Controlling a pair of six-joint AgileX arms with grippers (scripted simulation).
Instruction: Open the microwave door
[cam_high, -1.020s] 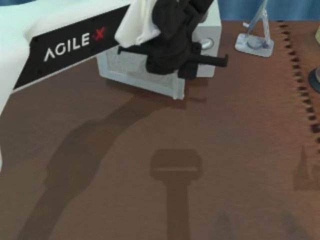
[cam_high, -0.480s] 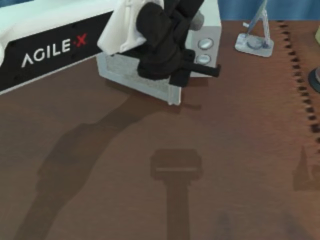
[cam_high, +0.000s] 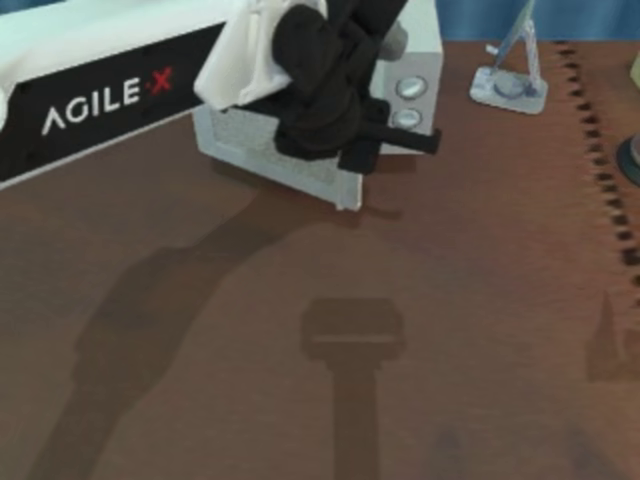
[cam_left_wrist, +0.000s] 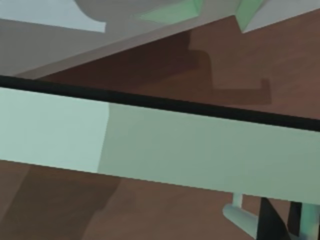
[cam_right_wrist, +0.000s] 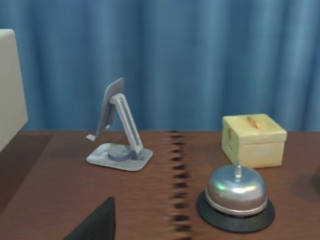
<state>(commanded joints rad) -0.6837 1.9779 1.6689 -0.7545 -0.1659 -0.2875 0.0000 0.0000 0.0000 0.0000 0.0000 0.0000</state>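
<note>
My left arm (cam_high: 110, 95) reaches in from the top view's left edge, its white-and-black link running diagonally across the far-left of the table (cam_high: 300, 400) toward the microwave (cam_high: 415, 45). The black wrist bends down over the front of the microwave, and the left gripper (cam_high: 385, 140) sits at the swinging edge of the microwave door (cam_high: 290, 165), with 1 dark finger (cam_high: 415, 138) sticking out toward the right, just below the 2 silver knobs (cam_high: 408, 104). How far the claw is spread, and whether it actually clamps the door's handle, I cannot tell: the wrist hides the contact.

The microwave stands at the far edge of the table, left of centre. Its door is angled out from the body, hinged at the left, its free end nearest the table's middle.

The left wrist view shows a pale band, likely the door's edge, crossing brown tabletop.

My right arm is not seen from above; its wrist camera faces a grey stand (cam_right_wrist: 117, 137), a silver bell (cam_right_wrist: 235, 197) and a yellow box (cam_right_wrist: 254, 140).
</note>
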